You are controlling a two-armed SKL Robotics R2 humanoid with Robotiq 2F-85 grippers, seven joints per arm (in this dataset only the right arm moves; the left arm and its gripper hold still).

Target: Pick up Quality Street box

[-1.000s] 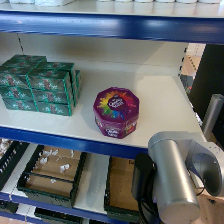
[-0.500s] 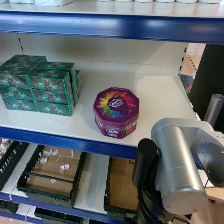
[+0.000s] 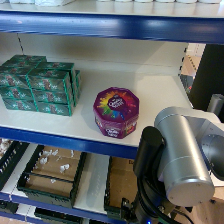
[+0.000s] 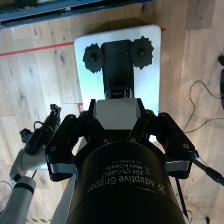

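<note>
The Quality Street box (image 3: pixel 116 111) is a purple octagonal tub with a rainbow-burst lid. It stands upright near the front edge of the white shelf (image 3: pixel 150 90), to the right of the green boxes. In the head view my right arm (image 3: pixel 182 155) shows as a big silver joint, lower than the shelf and to the right of the tub, not touching it. In the right wrist view my right gripper (image 4: pixel 118 120) points down at the wooden floor, open, with nothing between its fingers. The tub is out of sight in that view.
Stacked green rectangular boxes (image 3: pixel 40 85) fill the shelf's left side. A blue shelf beam (image 3: pixel 60 137) runs along the front edge and another blue beam (image 3: pixel 110 25) crosses above. Black crates (image 3: pixel 50 170) sit on the level below. A white base plate (image 4: pixel 117 45) and cables (image 4: pixel 200 100) lie on the floor.
My right arm has risen and swung slightly right in the head view, and now fills more of the lower right. The tub and the green boxes have not moved.
</note>
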